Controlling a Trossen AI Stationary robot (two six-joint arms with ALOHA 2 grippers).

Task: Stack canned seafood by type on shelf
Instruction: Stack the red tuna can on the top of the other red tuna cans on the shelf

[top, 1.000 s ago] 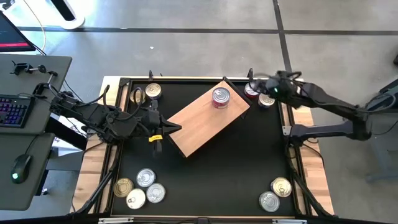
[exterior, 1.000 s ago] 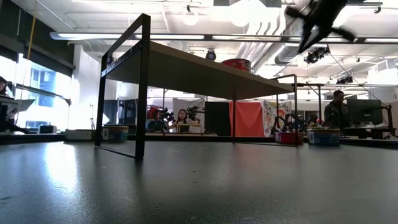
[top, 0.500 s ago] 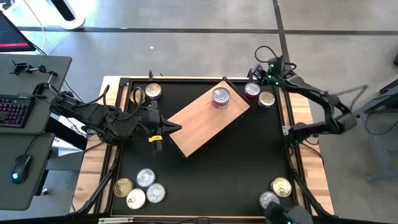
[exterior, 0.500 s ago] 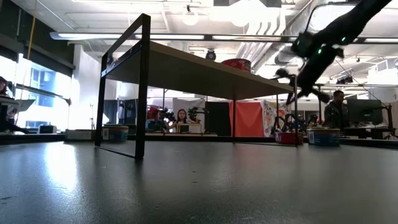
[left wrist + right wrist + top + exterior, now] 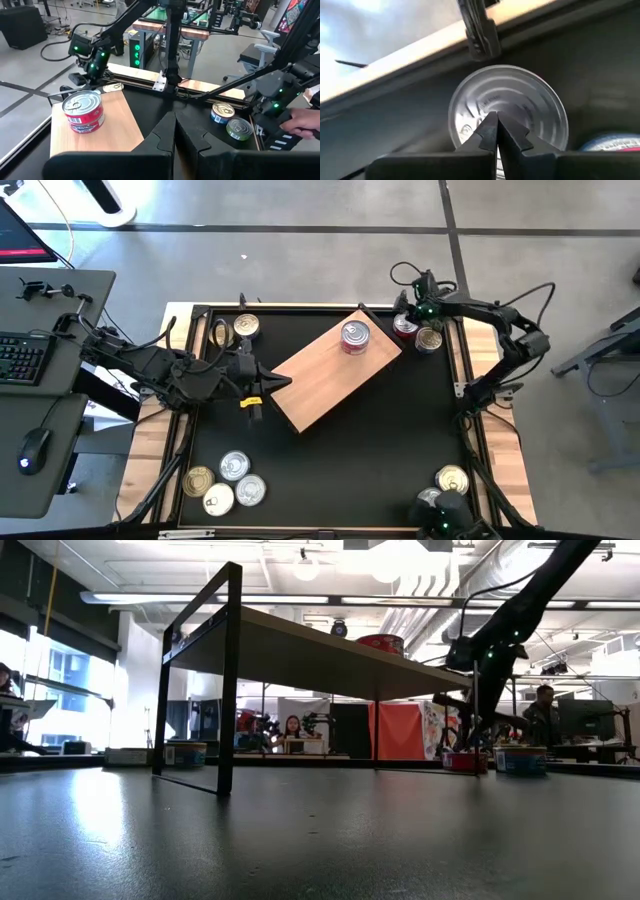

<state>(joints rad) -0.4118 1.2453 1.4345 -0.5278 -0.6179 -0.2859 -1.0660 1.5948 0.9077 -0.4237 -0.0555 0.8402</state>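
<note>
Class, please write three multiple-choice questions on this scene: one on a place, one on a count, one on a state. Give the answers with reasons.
1. Where do the two stacked red-labelled tins stand?
A. On the light-brown wooden shelf board
B. On the floor
C. In the left gripper

2. How many flat round metal tins lie grouped in the black tabletop's lower-left corner in the high view?
A. Two
B. Four
C. Seven

3. How is the right gripper?
A. Wide open
B. Shut, holding nothing
C. Shut on a tin

Answers: A, the tins sit on the board's far end. B, four tops show there. B, its fingers meet above a silver tin top, gripping nothing.
</note>
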